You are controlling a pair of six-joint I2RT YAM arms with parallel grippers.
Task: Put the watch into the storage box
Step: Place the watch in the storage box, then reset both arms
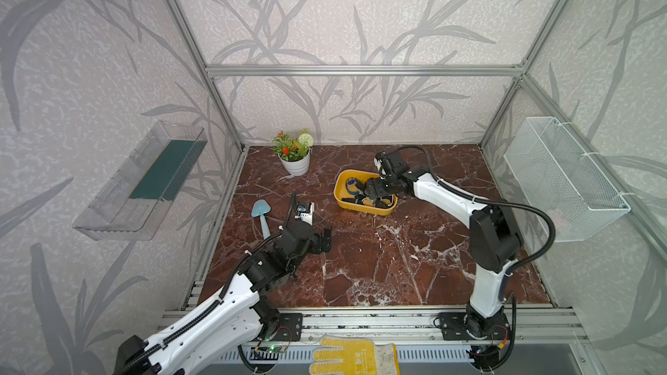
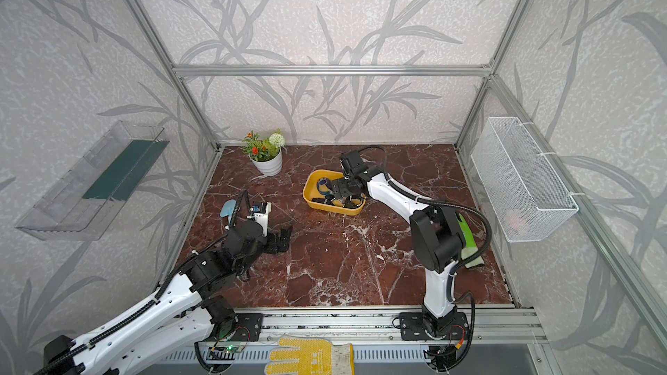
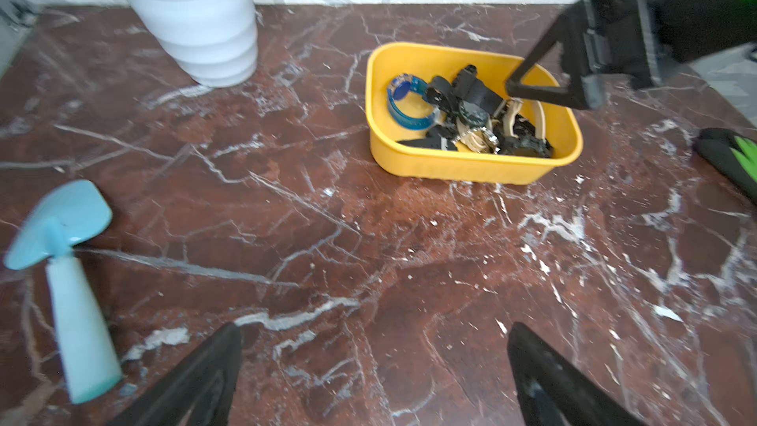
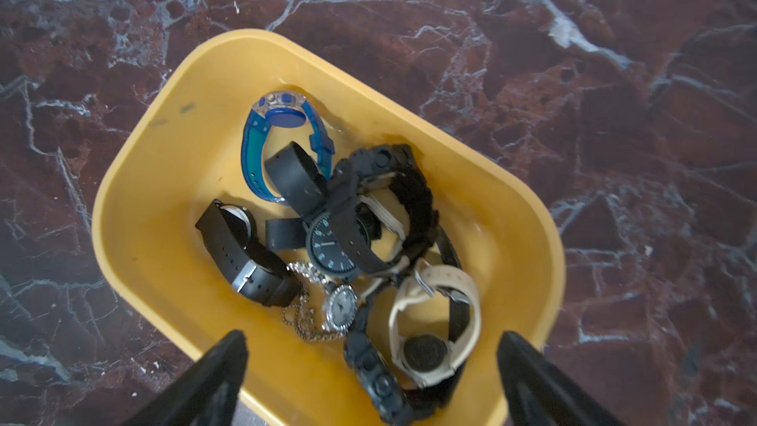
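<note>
The storage box [image 1: 341, 189] [image 2: 308, 193] [image 3: 471, 170] [image 4: 164, 198] is a shallow yellow tub standing toward the back of the marble table. Several watches lie piled inside it. Among them are a blue watch [image 4: 262, 145] [image 3: 403, 112], a black round-faced watch [image 4: 327, 243], a small silver chain watch [image 4: 340, 307] and a cream-strapped watch [image 4: 467, 293]. My right gripper [image 1: 366, 194] [image 2: 337, 194] [image 4: 370, 338] hangs open just above the pile, with nothing between its fingers. My left gripper [image 1: 323, 241] [image 2: 283, 239] [image 3: 375, 329] is open over bare table, left of and nearer than the box.
A white flower pot [image 1: 296, 165] stands at the back left, and a light blue trowel [image 1: 261, 216] lies near the left arm. A green and black object [image 2: 469, 243] lies behind the right arm. A wire basket [image 1: 563, 178] and a clear tray [image 1: 137, 182] hang on the side walls.
</note>
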